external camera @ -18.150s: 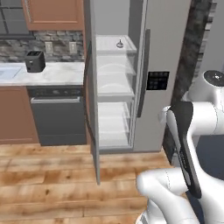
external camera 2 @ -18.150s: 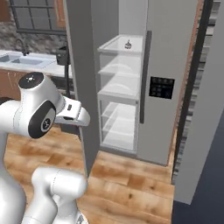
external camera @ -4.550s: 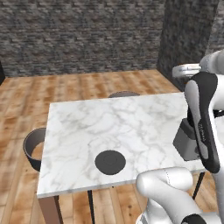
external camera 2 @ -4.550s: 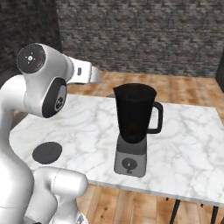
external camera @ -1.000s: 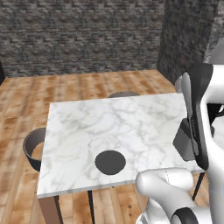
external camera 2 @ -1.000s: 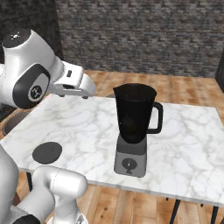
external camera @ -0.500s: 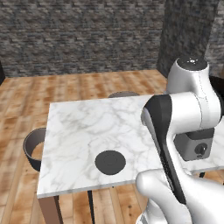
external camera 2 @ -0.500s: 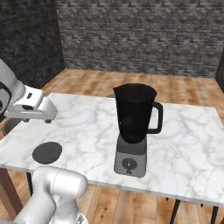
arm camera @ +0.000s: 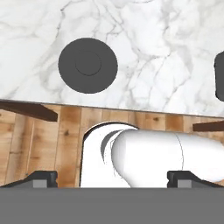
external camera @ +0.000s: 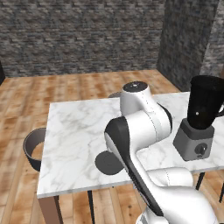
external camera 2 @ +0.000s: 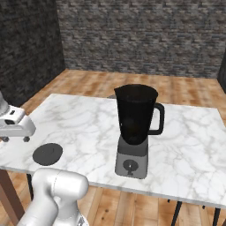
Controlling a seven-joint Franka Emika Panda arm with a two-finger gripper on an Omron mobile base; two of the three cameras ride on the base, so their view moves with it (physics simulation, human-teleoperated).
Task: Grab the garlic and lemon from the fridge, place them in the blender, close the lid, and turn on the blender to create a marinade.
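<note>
While the white marble worktop (external camera 2: 185,145) spreads across both base views, the left one alone shows a dark stool (external camera: 34,146) at its left edge. Near the front edge stands the blender (external camera 2: 136,130), open-topped. The lid (arm camera: 88,65) lies flat beside that edge, partly behind the arm in the left base view. Above the floor, the tool (arm camera: 113,178) hangs released, the lid ahead.

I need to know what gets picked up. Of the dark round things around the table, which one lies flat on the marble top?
The lid, a flat grey disc near the table's front edge. The stool seat is a bigger ring beside the table.
</note>
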